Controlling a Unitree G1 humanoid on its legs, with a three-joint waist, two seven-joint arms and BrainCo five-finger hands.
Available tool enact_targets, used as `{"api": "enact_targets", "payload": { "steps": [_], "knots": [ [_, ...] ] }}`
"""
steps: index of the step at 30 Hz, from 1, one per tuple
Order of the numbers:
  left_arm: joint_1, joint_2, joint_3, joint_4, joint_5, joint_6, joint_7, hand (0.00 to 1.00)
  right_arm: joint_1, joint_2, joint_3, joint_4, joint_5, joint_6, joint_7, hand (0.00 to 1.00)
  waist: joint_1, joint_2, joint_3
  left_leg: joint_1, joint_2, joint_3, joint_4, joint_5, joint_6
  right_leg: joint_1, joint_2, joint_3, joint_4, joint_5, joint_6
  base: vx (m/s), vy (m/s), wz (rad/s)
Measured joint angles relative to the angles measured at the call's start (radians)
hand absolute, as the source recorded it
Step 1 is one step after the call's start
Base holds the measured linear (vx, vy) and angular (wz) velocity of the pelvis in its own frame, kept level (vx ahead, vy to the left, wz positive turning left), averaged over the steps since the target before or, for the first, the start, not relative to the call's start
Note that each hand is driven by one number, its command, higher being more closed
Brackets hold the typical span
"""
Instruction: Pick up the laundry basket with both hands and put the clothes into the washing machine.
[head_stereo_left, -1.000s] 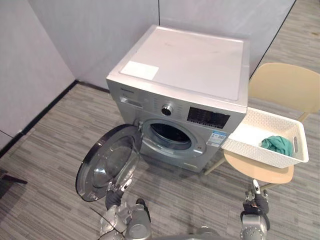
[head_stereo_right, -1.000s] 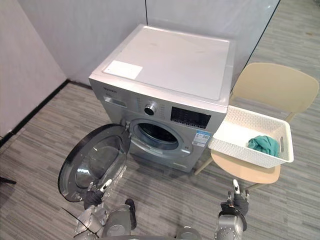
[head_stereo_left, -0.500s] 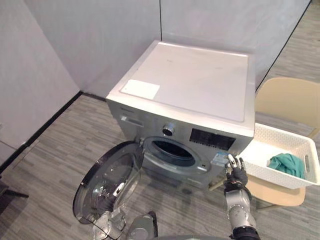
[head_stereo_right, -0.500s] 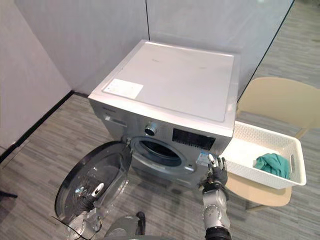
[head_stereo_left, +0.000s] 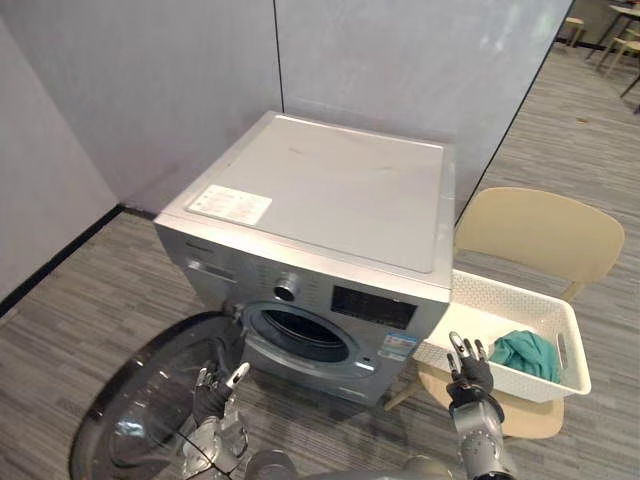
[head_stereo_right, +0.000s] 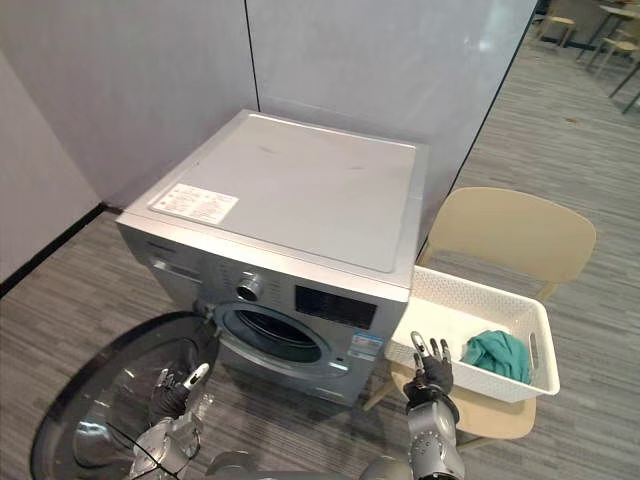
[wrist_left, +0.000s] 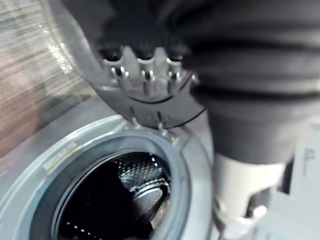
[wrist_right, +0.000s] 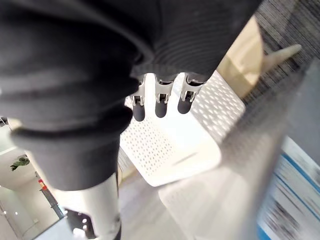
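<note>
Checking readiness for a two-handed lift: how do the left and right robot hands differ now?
Place: the left robot hand is in front of the open round glass washer door; the right robot hand is beside the white perforated plastic laundry basket on the beige chair. Reach: the right robot hand is near the basket's wall, the left robot hand far from it. Both are open and hold nothing.

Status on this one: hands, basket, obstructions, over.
Both hands open, empty: right hand close to the laundry basket, left hand by the open washer door. Basket on the chair, green cloth inside. Nothing blocking.
</note>
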Motion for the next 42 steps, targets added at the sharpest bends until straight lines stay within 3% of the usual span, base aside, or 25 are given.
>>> {"api": "enact_targets", "payload": {
  "steps": [2,4,6,9,12,14,15,17,18,21,24,28,30,31,34,38,42],
  "knots": [
    [0.024,-0.055,-0.014,0.011,0.002,0.003,0.000,0.00,0.000,-0.038,-0.041,-0.039,0.003,-0.003,-0.014,0.00,0.005,0.066,-0.002,0.041,0.013,-0.058,-0.057,0.031,0.006,-0.025,0.054,-0.018,0.045,-0.037,-0.034,0.08,-0.416,0.04],
    [0.019,-0.059,-0.020,0.011,0.002,0.005,0.000,0.00,0.006,-0.042,-0.073,-0.074,0.010,-0.006,-0.014,0.00,-0.015,0.085,-0.009,0.064,0.044,-0.029,-0.101,0.113,-0.011,-0.032,0.073,-0.044,0.095,-0.081,-0.064,0.07,-0.306,0.06],
    [0.010,-0.062,-0.002,0.005,0.001,-0.003,0.002,0.00,0.005,-0.041,-0.085,-0.091,0.009,-0.006,-0.014,0.00,-0.009,0.087,-0.011,0.074,0.085,-0.006,-0.113,0.163,0.005,-0.025,0.113,-0.058,0.097,-0.103,-0.091,0.01,-0.265,0.00],
    [0.011,-0.058,0.017,0.002,-0.006,-0.003,0.019,0.00,0.003,-0.035,-0.074,-0.104,0.008,-0.005,-0.014,0.00,-0.011,0.078,-0.011,0.051,0.139,-0.019,-0.113,0.270,0.069,0.021,0.178,-0.102,0.032,-0.100,-0.121,0.03,-0.244,0.18],
    [0.027,-0.060,0.025,0.003,-0.012,-0.001,0.019,0.00,-0.016,-0.045,-0.076,-0.105,-0.028,-0.004,-0.014,0.00,-0.008,0.064,-0.004,-0.012,0.160,-0.034,-0.043,0.386,0.175,0.086,0.222,-0.137,-0.078,-0.051,-0.164,0.05,-0.212,0.19],
    [0.027,-0.060,0.025,0.008,-0.007,0.000,0.016,0.00,-0.037,-0.074,-0.103,-0.109,-0.070,-0.001,-0.018,0.00,-0.009,0.057,0.008,-0.063,0.167,0.019,0.009,0.468,0.275,0.134,0.227,-0.179,-0.144,-0.021,-0.180,0.05,-0.157,0.37],
    [0.026,-0.059,0.023,0.010,-0.005,0.001,0.016,0.00,-0.041,-0.086,-0.117,-0.117,-0.085,-0.001,-0.021,0.00,-0.012,0.055,0.012,-0.073,0.173,0.050,0.018,0.476,0.281,0.145,0.227,-0.193,-0.159,-0.017,-0.183,0.06,-0.079,0.54],
    [0.015,-0.058,0.019,0.012,-0.001,0.003,0.001,0.00,-0.048,-0.126,-0.166,-0.148,-0.144,0.000,-0.042,0.00,-0.012,0.066,0.020,-0.109,0.165,0.115,0.116,0.411,0.233,0.171,0.209,-0.218,-0.186,-0.005,-0.188,0.07,0.022,0.44],
    [0.012,-0.056,0.020,0.011,0.003,0.001,-0.006,0.00,-0.052,-0.155,-0.195,-0.171,-0.183,0.001,-0.050,0.00,-0.013,0.072,0.023,-0.120,0.137,0.125,0.166,0.349,0.220,0.187,0.204,-0.232,-0.194,0.000,-0.183,0.09,0.038,0.33],
    [0.015,-0.054,0.011,0.013,0.038,0.000,-0.029,0.00,-0.067,-0.234,-0.215,-0.229,-0.296,0.014,-0.052,0.00,-0.013,0.074,0.023,-0.115,0.106,0.100,0.161,0.291,0.156,0.204,0.193,-0.248,-0.223,0.014,-0.161,0.09,0.086,0.22],
    [0.013,-0.046,-0.029,0.013,0.042,0.000,-0.050,0.00,-0.094,-0.291,-0.251,-0.270,-0.421,0.031,-0.044,0.00,-0.021,0.081,0.012,-0.019,0.044,0.109,-0.016,0.229,0.103,0.217,0.161,-0.246,-0.280,0.049,-0.114,0.07,0.190,0.09],
    [-0.007,-0.016,-0.089,0.014,0.080,-0.001,-0.073,0.00,-0.108,-0.411,-0.246,-0.287,-0.576,0.091,0.020,0.00,-0.053,0.061,0.018,0.023,-0.040,0.134,-0.204,0.227,0.100,0.215,0.102,-0.265,-0.349,0.105,-0.062,0.06,0.260,0.23],
    [0.001,0.003,-0.091,0.013,0.091,-0.002,-0.091,0.00,-0.132,-0.496,-0.213,-0.285,-0.647,0.104,0.068,0.00,-0.055,0.047,0.019,0.040,-0.063,0.157,-0.219,0.227,0.100,0.216,0.082,-0.252,-0.371,0.127,-0.053,-0.01,0.135,-0.21],
    [0.011,0.017,-0.091,0.014,0.106,-0.002,-0.098,0.00,-0.157,-0.583,-0.161,-0.278,-0.720,0.112,0.100,0.00,-0.060,0.039,0.016,0.052,-0.070,0.172,-0.230,0.223,0.094,0.213,0.077,-0.235,-0.388,0.140,-0.045,-0.03,0.081,-0.30],
    [0.022,0.033,-0.096,0.024,0.113,-0.002,-0.115,0.00,-0.180,-0.711,-0.063,-0.217,-0.824,0.113,0.161,0.00,-0.060,0.029,0.014,0.053,-0.068,0.207,-0.251,0.221,0.091,0.178,0.081,-0.198,-0.397,0.165,-0.047,-0.07,0.047,-0.36],
    [0.048,0.031,-0.120,0.025,0.113,-0.001,-0.141,0.00,-0.174,-0.781,0.010,-0.186,-0.912,0.116,0.233,0.00,-0.065,0.018,0.016,0.033,-0.069,0.237,-0.276,0.212,0.080,0.124,0.084,-0.154,-0.412,0.200,-0.045,-0.08,0.035,-0.33],
    [0.043,0.051,-0.139,0.024,0.113,0.000,-0.174,0.00,-0.165,-0.861,0.112,-0.113,-0.995,0.111,0.284,0.00,-0.067,-0.022,0.031,-0.037,-0.068,0.233,-0.246,0.213,0.081,0.075,0.086,-0.149,-0.434,0.238,-0.047,-0.10,0.018,-0.08]
  ]
}}
